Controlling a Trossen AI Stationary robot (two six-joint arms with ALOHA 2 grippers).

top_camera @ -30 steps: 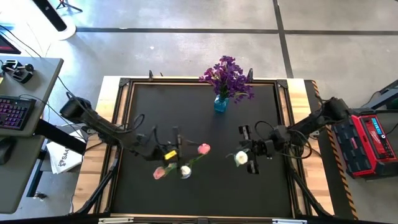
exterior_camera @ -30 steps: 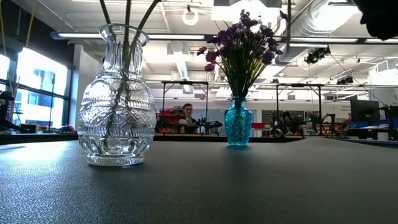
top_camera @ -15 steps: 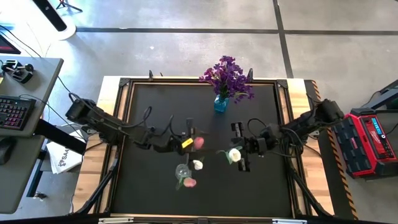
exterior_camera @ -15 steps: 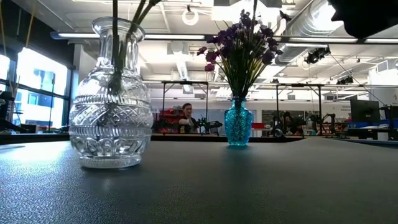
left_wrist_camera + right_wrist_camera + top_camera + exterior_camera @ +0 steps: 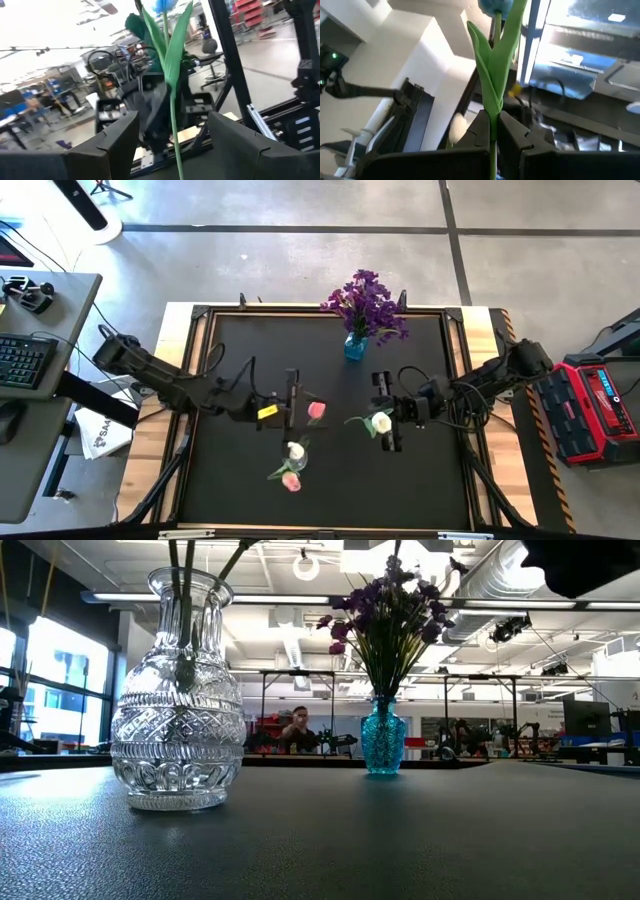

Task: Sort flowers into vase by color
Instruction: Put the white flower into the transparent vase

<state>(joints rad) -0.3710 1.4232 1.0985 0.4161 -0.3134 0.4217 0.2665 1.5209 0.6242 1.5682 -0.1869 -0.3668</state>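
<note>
A clear cut-glass vase (image 5: 177, 730) stands near the table's near edge and holds three tulip stems. In the high view their blooms fan out: pink (image 5: 316, 409), white (image 5: 295, 450) and pink (image 5: 291, 481). My left gripper (image 5: 298, 398) is open, just left of the upper pink tulip. That tulip's stem (image 5: 172, 125) rises between the spread fingers without touching them. My right gripper (image 5: 385, 423) is right of the vase, shut on another white tulip (image 5: 380, 422). A blue vase (image 5: 354, 347) with purple sprigs (image 5: 365, 305) stands at the far edge. My right gripper pinches the white tulip's stem (image 5: 492, 122) between its two fingers (image 5: 470, 137), just below the leaves. The fingers come in level from the table's right side and lie across the stem. The tulip stands upright, bloom on top, lifted clear of the table.
The black mat has open room near the right and left edges. A red case (image 5: 598, 405) sits off the table's right side, and a desk with a keyboard (image 5: 20, 360) off its left. A person (image 5: 297, 730) sits in the room beyond the far edge.
My left gripper moved a little right and toward the far edge, up to the pink tulip, then drew back toward the left edge while the bloom stayed in place. The clear vase shifted slightly left and its two earlier blooms swung round. My right gripper brought the white tulip slightly toward the vase.
</note>
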